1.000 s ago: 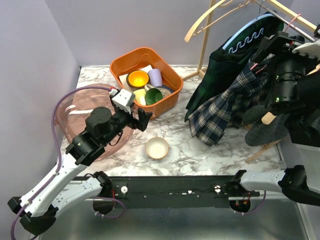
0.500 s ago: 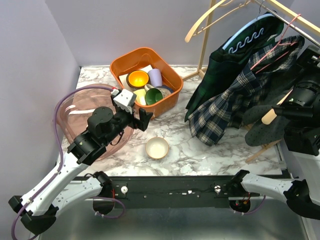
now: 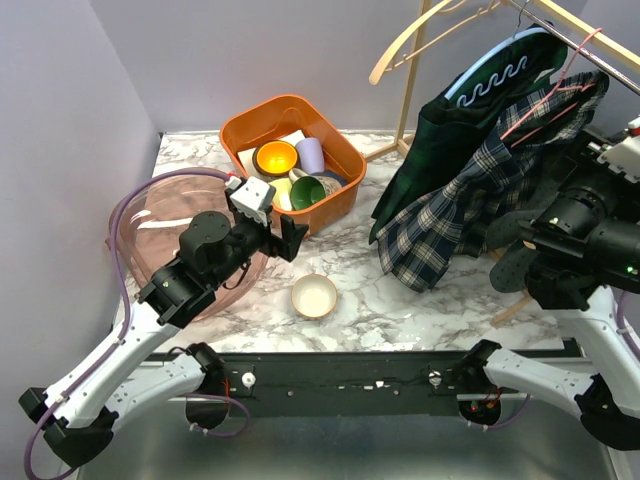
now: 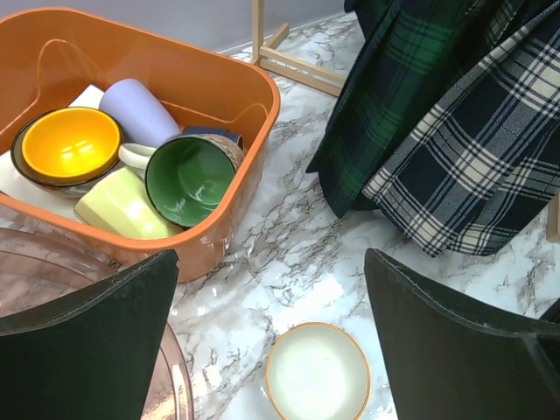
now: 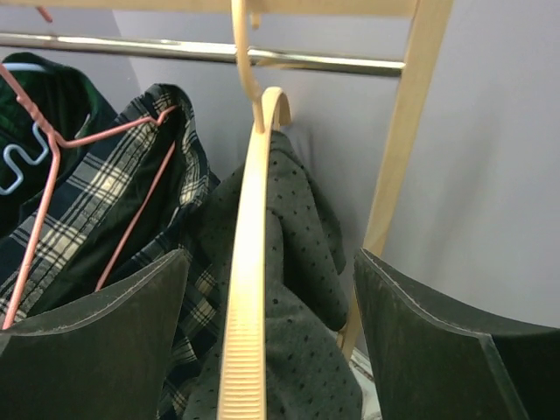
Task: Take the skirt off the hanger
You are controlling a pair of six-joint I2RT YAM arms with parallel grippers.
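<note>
I see the tub (image 3: 345, 160) at the back of the table (image 3: 400, 310), cups (image 3: 308, 155) inside it. A small bowl (image 3: 314, 296) sits before it, a basin (image 3: 140, 195) to its left. The rack (image 3: 410, 90) stands at the right, clothes (image 3: 450, 210) hanging from its rail (image 3: 570, 35).

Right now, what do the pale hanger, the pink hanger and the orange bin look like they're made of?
The pale hanger looks like light, bare wood with a ribbed edge. The pink hanger seems to be thin wire with a pink coating, twisted near the hook. The orange bin looks like moulded plastic: smooth, slightly glossy, with a rounded rim.
</note>
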